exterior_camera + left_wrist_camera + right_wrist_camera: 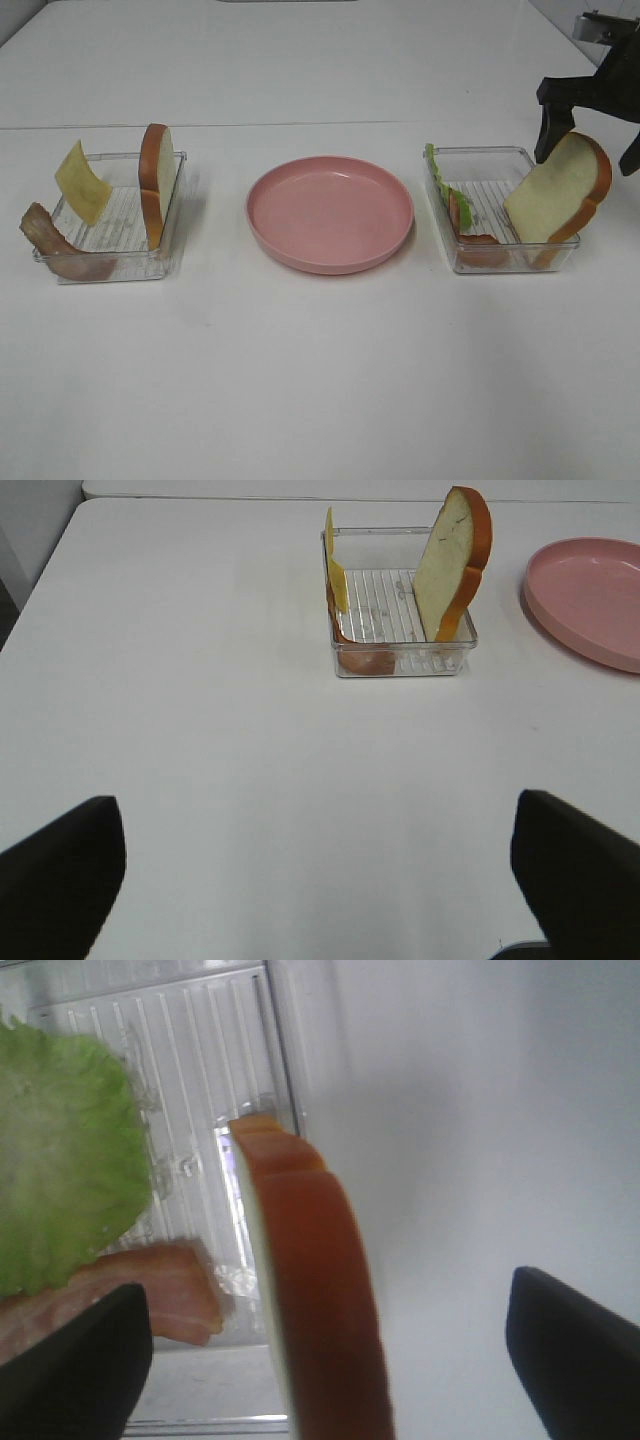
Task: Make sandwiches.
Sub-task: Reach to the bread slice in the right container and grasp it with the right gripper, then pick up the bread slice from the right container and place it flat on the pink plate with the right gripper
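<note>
A bread slice (558, 190) with an orange-brown crust leans against the right wall of the right clear tray (490, 157). My right gripper (590, 140) hangs open over its top edge, one finger on each side, not touching. In the right wrist view the crust (320, 1280) runs between the dark fingertips (80, 1360), beside the lettuce (60, 1190) and bacon (150, 1290). The left tray (120, 262) holds a cheese square (82, 182), a bacon strip (50, 238) and an upright bread slice (155, 180). My left gripper (320, 900) is open over bare table, well short of that tray (400, 660).
An empty pink plate (330, 212) sits between the two trays. Lettuce (440, 185) and bacon (472, 228) stand at the right tray's left side. The white table stretches wide in front of everything.
</note>
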`<state>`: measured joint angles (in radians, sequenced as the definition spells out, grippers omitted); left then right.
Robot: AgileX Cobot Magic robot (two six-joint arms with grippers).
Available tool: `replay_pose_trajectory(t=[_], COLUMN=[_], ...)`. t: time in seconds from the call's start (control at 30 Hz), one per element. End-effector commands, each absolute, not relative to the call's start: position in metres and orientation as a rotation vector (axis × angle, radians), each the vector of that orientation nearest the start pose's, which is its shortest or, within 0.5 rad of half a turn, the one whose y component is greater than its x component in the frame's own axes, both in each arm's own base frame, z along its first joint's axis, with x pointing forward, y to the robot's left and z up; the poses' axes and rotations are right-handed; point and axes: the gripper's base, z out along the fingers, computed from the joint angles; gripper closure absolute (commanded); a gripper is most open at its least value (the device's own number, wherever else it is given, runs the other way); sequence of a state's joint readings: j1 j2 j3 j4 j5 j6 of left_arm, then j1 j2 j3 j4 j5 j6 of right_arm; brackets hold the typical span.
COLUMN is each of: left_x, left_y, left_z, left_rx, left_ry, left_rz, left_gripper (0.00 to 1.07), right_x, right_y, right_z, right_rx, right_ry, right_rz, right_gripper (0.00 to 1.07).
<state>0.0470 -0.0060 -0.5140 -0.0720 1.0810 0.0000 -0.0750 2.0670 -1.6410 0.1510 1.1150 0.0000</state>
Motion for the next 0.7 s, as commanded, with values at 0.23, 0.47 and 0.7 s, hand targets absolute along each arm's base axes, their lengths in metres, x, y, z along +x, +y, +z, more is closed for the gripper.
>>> replay_pose_trajectory(t=[0.23,0.47,0.7], left_x=[-0.0100,-0.0100,-0.0100], left_y=[-0.0054,-0.0048,-0.0047], left_z=[0.2799,0.2799,0.2799], left_rx=[-0.038,-0.038,-0.039], left_ry=[2.024,2.024,2.024], left_rz=[-0.047,-0.039,-0.038], left_gripper=[0.04,0.04,0.04], right_x=[0.4259,0.4262,0.4255], right_y=[-0.0168,-0.0173,-0.0168], right_z=[0.1894,0.1893,0.1892], right_rx=[0.180,0.178,0.174], right_ry=[3.027,3.024,3.032], right_rz=[0.274,0.265,0.266], right_gripper=[0.40,0.85,0.85])
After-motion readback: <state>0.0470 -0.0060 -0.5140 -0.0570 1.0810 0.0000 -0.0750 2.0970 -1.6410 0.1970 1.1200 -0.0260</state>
